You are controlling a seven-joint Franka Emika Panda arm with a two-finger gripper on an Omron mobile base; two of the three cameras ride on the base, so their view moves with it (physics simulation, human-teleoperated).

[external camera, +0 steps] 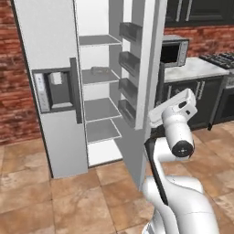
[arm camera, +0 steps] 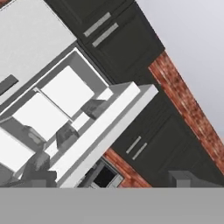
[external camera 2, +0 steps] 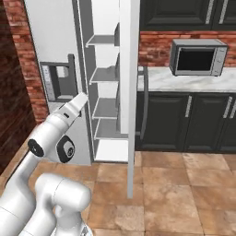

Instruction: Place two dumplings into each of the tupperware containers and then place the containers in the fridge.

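Note:
The fridge [external camera: 55, 55] stands with its right door [external camera: 148, 68] swung open, showing pale inner shelves. One grey tupperware container [external camera: 98, 71] lies on the second shelf from the top. The dumplings are out of view. My gripper [arm camera: 111, 178] is open, its two dark fingertips [arm camera: 41, 177] far apart with nothing between them. It is raised in front of the open fridge, well short of the shelves. In the right base view the hand [external camera 2: 79, 101] points up toward the fridge compartment [external camera 2: 105, 73].
The open door's edge [external camera 2: 131, 92] stands between the arm and the dark lower cabinets [external camera 2: 184, 120]. A microwave [external camera 2: 197, 57] sits on the pale counter [external camera 2: 184, 80]. A stove [external camera: 221, 59] is at the far right. Tiled floor lies before the fridge.

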